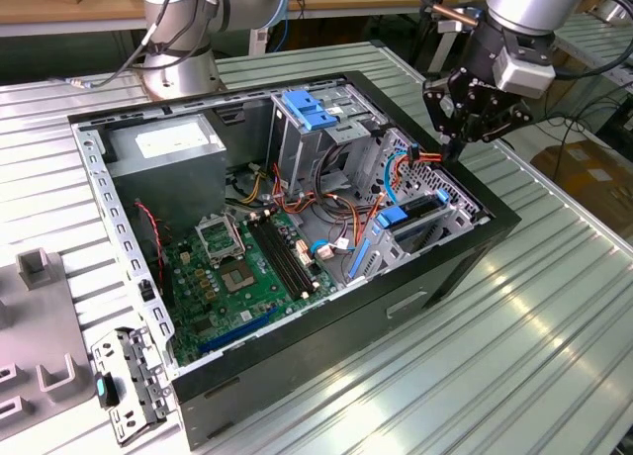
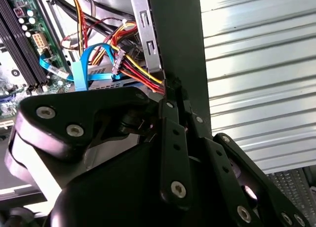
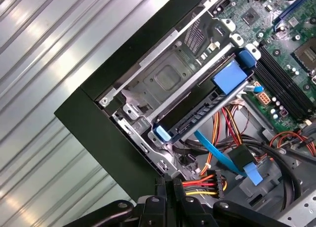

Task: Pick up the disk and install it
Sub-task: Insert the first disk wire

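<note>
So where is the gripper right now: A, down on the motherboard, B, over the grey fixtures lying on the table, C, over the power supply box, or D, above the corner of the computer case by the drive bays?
D: in the exterior view the gripper hangs over the open computer case's edge on that view's right, beside the red, yellow and black power cable connector.

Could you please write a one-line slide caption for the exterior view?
Gripper poised over the open PC case edge, beside the drive bay with the blue-bracketed disk.
</note>
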You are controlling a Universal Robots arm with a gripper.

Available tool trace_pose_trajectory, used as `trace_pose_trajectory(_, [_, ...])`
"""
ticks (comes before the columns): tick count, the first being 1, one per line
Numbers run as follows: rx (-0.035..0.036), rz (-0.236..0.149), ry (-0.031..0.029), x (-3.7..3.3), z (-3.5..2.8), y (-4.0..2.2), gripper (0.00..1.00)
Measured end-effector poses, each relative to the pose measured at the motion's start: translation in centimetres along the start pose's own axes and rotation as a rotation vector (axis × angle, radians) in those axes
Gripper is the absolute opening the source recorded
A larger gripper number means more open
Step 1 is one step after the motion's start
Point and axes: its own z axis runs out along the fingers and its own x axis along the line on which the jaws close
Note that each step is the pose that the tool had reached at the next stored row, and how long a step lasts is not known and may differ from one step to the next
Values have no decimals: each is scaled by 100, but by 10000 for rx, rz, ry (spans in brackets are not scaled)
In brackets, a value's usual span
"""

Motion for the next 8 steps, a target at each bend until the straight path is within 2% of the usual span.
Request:
trace_pose_trajectory(3, [-28, 430, 16, 0, 0, 0, 17])
trace_pose_trajectory(5, [-58, 916, 32, 0, 0, 0, 17])
trace_pose_trajectory(8, [-89, 1424, 48, 0, 0, 0, 17])
